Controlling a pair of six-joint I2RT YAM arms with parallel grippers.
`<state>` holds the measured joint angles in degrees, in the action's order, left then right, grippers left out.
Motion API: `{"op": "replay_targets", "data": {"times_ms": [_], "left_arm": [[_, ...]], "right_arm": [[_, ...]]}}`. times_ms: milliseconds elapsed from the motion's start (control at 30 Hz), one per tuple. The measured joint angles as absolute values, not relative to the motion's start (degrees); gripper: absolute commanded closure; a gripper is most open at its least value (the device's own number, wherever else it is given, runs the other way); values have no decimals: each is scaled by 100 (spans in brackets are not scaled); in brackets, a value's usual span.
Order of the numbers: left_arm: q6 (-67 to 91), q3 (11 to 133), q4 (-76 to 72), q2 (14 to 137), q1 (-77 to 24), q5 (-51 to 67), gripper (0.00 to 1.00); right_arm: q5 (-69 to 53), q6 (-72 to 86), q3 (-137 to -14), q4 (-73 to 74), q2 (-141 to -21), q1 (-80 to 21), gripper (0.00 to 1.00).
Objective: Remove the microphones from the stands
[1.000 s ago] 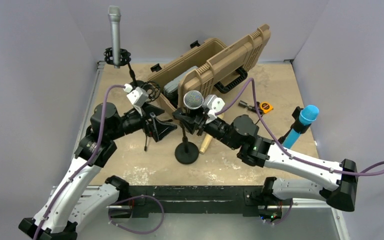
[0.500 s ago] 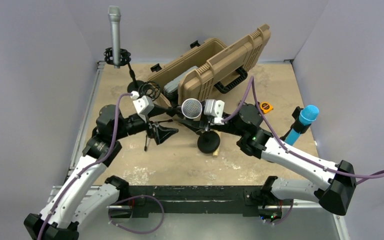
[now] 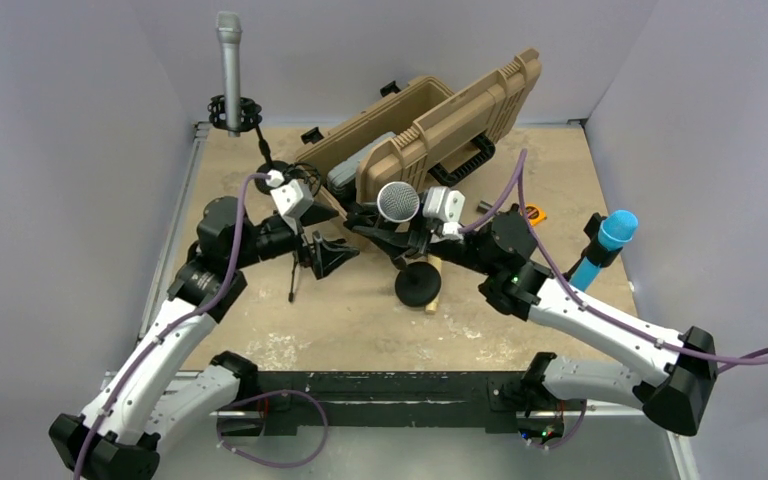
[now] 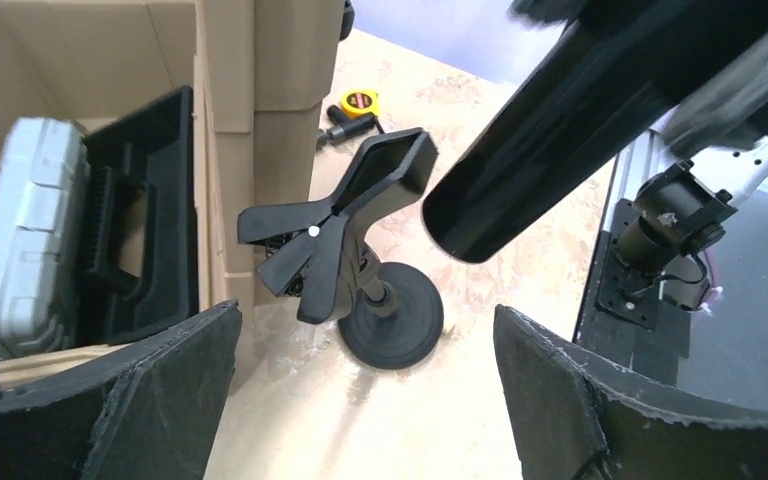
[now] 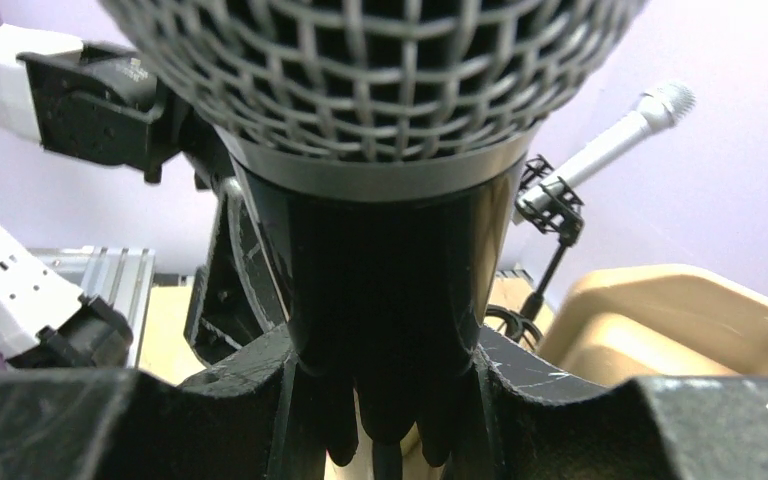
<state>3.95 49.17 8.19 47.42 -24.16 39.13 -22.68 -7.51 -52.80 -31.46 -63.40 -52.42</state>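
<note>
The mesh-headed microphone [image 3: 397, 201] sits above the middle of the desk [image 3: 360, 325], pinched at its black body just under the head by the right tool [image 3: 406, 236]. The right wrist view shows that tool [image 5: 385, 405] closed tight on the handle from both sides, with the grille of the microphone [image 5: 380, 120] filling the top of the view. From the left wrist, the handle's blunt lower end [image 4: 520, 170] hangs apart from the stand [image 4: 392, 322], and the stand's spring clip [image 4: 345, 215] gapes with nothing in it. The stand [image 3: 418, 285] leans below and just right of the held microphone, its round base low by the desk. The left tool [image 3: 328, 256] hovers just left of the stand, fingers spread wide and gripping nothing.

Behind them stands an open tan case [image 3: 440, 130] with a grey box [image 3: 350, 176] inside. A yellow tape measure [image 3: 532, 212] lies to the right, near a blue-headed microphone [image 3: 605, 240]. A silver microphone [image 3: 230, 60] stands upright in the back left corner. The desk is pale, scuffed board, closed in by plain lilac-grey walls [image 3: 80, 150].
</note>
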Motion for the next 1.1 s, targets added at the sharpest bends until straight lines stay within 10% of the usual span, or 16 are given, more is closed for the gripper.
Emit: {"op": "replay_targets", "data": {"times_ms": [167,767,1100], "left_arm": [[598,4919,775,5240,-2685,3780,16],[864,5627,1264,5887,-3024,3142,96],[762,5743,1559,5835,-3148,3275,100]], "right_arm": [[-1708,-303,-5258,-2950,-5961,-5242,100],[-49,729,-5234,-1660,-4895,-5238,100],[318,840,-5017,-1474,-4886,-5238,100]]}}
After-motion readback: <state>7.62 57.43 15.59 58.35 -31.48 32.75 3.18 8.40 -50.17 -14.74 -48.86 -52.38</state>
